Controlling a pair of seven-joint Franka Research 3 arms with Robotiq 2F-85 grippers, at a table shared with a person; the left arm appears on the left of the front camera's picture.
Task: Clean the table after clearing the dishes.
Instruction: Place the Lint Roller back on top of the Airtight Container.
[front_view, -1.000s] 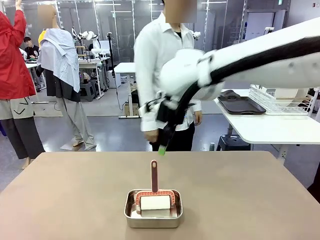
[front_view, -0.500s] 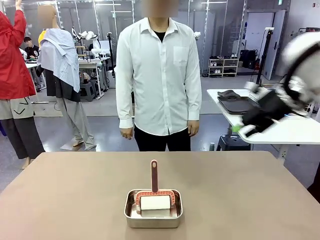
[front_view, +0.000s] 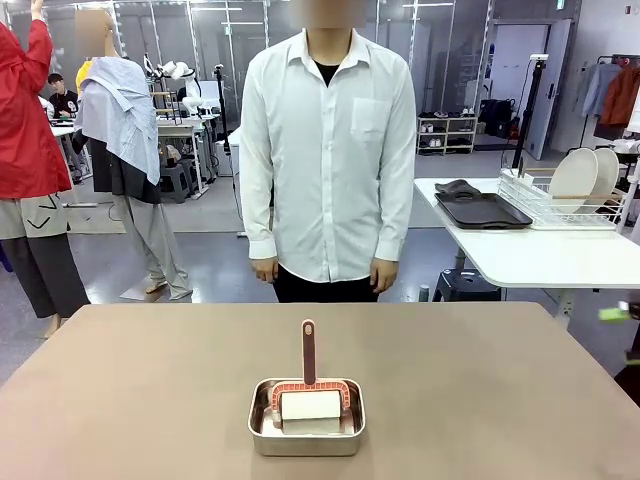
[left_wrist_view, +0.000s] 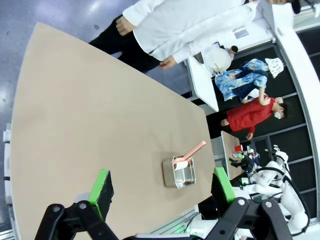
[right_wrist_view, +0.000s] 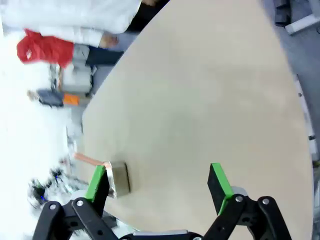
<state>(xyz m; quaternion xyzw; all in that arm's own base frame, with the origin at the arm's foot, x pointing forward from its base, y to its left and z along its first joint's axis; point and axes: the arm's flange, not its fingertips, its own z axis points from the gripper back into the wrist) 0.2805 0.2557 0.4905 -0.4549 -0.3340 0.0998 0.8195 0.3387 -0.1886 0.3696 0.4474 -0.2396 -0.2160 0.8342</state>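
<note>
Brown table (front_view: 130, 390) bare apart from steel pan (front_view: 306, 430) near its front centre. In pan, white roller with pink frame (front_view: 310, 403), handle sticking up. Plates (front_view: 584, 176) upright in wire rack (front_view: 560, 210) on white side table, dark trays (front_view: 480, 210) beside it. Person (front_view: 330, 150) stands at far edge, arms down. Left claw (left_wrist_view: 160, 187) released, high above table. Right claw (right_wrist_view: 157, 182) released too, empty.

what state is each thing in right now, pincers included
left pincer: open, empty, above the table
right pincer: open, empty, above the table
table: dishes gone
steel pan: on the table, holding the roller
roller: in the pan, handle up
plates: upright in the wire rack
trays: on the white side table
</note>
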